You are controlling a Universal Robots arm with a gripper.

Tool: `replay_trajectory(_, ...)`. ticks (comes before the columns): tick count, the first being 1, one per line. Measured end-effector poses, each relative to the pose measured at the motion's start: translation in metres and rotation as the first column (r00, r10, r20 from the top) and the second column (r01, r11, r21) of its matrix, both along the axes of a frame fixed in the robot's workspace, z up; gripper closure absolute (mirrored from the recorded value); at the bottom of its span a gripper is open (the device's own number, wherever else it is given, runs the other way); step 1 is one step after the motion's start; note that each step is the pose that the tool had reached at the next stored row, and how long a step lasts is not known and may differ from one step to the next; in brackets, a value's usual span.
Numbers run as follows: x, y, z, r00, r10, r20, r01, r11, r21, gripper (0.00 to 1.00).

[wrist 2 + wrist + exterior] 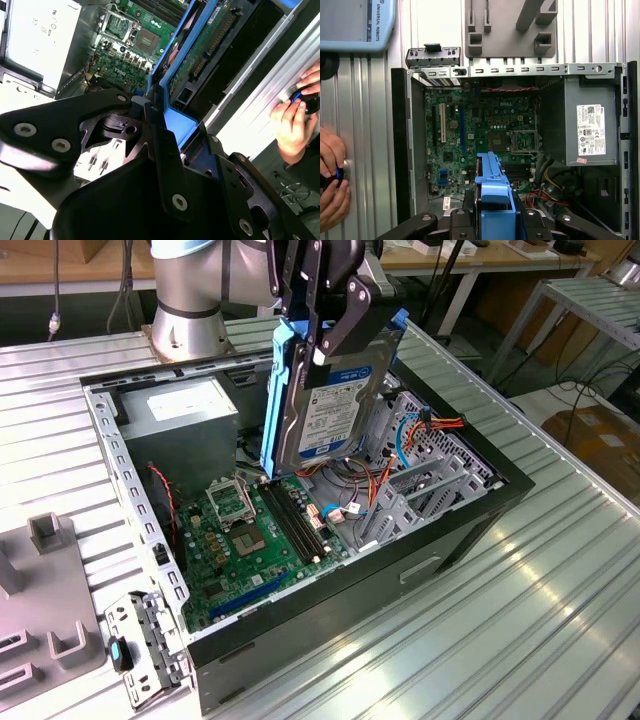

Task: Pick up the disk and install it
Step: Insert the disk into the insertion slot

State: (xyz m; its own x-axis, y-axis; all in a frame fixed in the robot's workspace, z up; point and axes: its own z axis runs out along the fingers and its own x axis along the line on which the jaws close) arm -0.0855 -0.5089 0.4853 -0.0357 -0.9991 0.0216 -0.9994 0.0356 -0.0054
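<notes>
Disk [335, 405] stands on edge over the open computer case [330, 610], clamped in the end effector [322, 340] above the green motherboard [250, 540]. Its dark metal face carries a white label with a blue band, and blue plastic rails run along its sides. In the second wrist view its green circuit-board underside shows. A person's hand [331, 165] lies on the ribbed surface [500, 620] beside the case.

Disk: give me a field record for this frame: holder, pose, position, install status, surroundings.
holder: gripper, shut on the disk
pose: upright on edge, label toward the exterior camera
position: above the open computer case, over the motherboard
install status: not yet seated
surroundings: grey power supply inside the case; a person's hands beside the case
</notes>
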Motion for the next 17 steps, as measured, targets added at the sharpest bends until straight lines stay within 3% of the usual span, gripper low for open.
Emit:
replay_trajectory(9,0.0002,-0.0005,0.0,1.0,0.0,0.0,0.0,1.0,-0.0001,0.63)
replay_trajectory(13,0.0025,-0.0091,-0.0005,1.0,0.0,0.0001,0.0,1.0,-0.0005,0.63)
replay_trajectory(17,0.0133,-0.0099,-0.0008,1.0,0.0,0.0,0.0,1.0,-0.0006,0.63)
